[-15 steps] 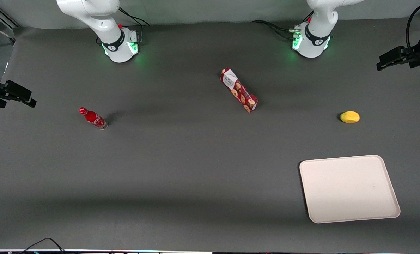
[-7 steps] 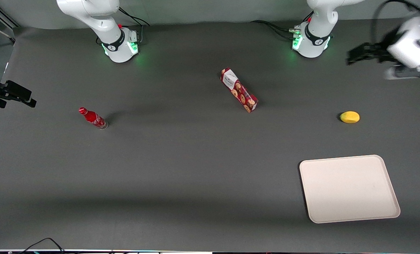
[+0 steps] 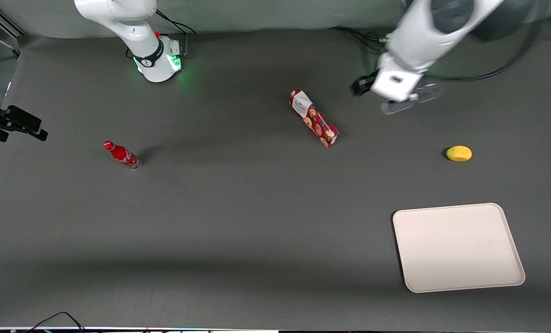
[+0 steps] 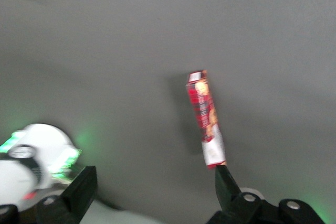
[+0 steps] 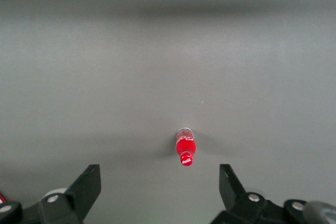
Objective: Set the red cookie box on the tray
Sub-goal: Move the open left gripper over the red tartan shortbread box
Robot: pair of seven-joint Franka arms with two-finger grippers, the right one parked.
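The red cookie box (image 3: 313, 118) lies flat on the dark table, slanted, its white-label end farther from the front camera. It also shows in the left wrist view as the cookie box (image 4: 206, 121), lying ahead of the fingers. My left gripper (image 3: 361, 88) hangs in the air beside the box, toward the working arm's end of the table, not touching it. In the wrist view the gripper (image 4: 155, 184) is open with nothing between its fingers. The cream-white tray (image 3: 458, 247) lies bare, much nearer the front camera than the gripper.
A yellow lemon-like fruit (image 3: 459, 153) sits between the gripper and the tray. A small red soda bottle (image 3: 121, 155) stands toward the parked arm's end of the table. The two arm bases stand along the table's back edge.
The left arm has swung in from the working arm's end of the table toward the cookie box. The box, tray, fruit and bottle have not moved.
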